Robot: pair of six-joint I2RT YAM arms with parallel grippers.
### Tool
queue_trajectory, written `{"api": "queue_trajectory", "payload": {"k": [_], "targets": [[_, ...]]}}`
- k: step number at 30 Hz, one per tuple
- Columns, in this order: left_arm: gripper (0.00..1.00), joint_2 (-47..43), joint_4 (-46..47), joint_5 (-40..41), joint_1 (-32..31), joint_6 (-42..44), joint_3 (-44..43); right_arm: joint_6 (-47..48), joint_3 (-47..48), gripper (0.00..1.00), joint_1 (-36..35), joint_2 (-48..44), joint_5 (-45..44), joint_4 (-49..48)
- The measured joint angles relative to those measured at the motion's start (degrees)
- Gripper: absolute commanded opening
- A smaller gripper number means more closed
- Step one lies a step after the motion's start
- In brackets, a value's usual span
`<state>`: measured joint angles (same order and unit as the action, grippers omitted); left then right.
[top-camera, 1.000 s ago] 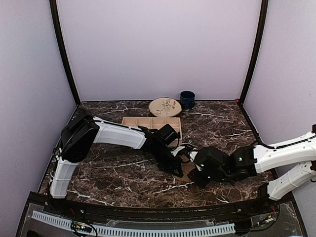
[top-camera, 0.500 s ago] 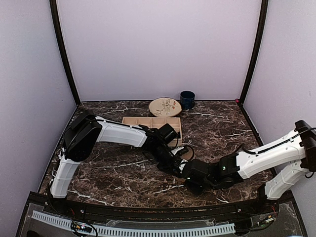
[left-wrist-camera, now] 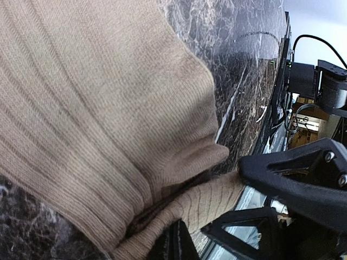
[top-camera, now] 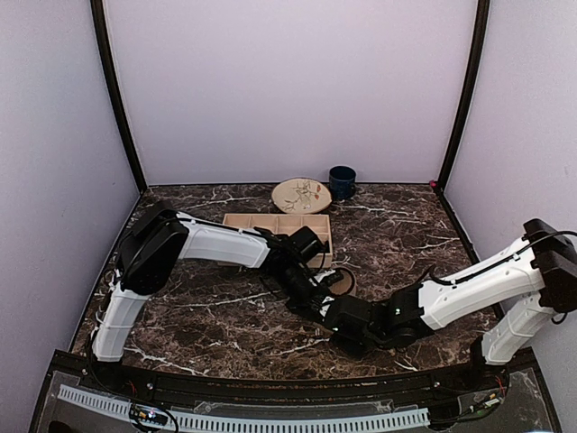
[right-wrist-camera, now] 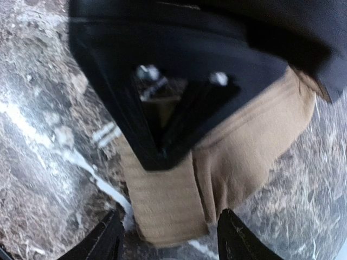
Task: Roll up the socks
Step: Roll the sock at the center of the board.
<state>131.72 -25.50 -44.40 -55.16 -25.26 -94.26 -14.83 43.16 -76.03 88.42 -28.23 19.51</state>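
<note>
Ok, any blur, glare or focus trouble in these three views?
Left wrist: sharp, tan sock ribbing crisp. Right wrist: soft all over, marble table smeared, sock texture lost. Top external: evenly lit, no glare, low contrast over the dark marble.

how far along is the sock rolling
Early. Done: the left claw is shut on a folded edge of the tan sock. In hand: the right claw, open, sits at that same edge. Left: the rolling itself; no finished roll shows.
</note>
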Motion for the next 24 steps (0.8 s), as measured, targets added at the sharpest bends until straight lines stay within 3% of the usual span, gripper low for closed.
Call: {"api": "queue_trajectory", "payload": {"k": [6,15,24], "targets": [[0.0,0.48,-0.59,-1.07,0.28,0.2,-0.52,1.05,1.03,0.53,0.61,2.12,0.5,-0.26],[0.0,1.46,-1.38,-3.98,1.49,0.63,-1.07,1.92,2.49,0.35,3.3,3.5,4.02,-0.31],[0.0,1.81,-2.32,-5.09,2.54,1.27,-1.33,1.88,3.67,0.1,4.74,4.96,7.19,-1.01]]}}
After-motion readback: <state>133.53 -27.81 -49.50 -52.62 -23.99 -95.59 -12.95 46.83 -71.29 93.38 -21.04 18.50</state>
